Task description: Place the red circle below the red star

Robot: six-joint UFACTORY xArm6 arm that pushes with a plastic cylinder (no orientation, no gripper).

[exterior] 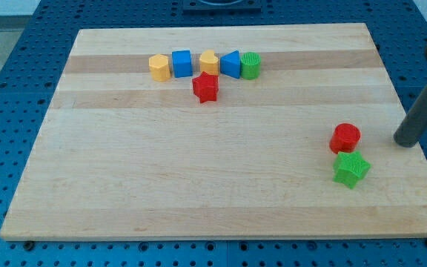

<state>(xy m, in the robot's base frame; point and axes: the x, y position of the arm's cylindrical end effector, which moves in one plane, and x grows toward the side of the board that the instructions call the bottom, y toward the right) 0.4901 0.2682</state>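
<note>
The red circle point(345, 138) lies on the wooden board at the view's right, touching a green star point(351, 169) just below it. The red star point(206, 87) sits in the upper middle, just under a row of blocks. My tip point(404, 142) rests near the board's right edge, to the right of the red circle with a clear gap between them. The red circle is far to the right of and lower than the red star.
A row above the red star holds a yellow hexagon point(159, 67), a blue cube point(181, 64), a yellow heart point(209, 62), a blue triangle-like block point(230, 64) and a green cylinder point(250, 65). The wooden board point(161, 170) lies on a blue perforated table.
</note>
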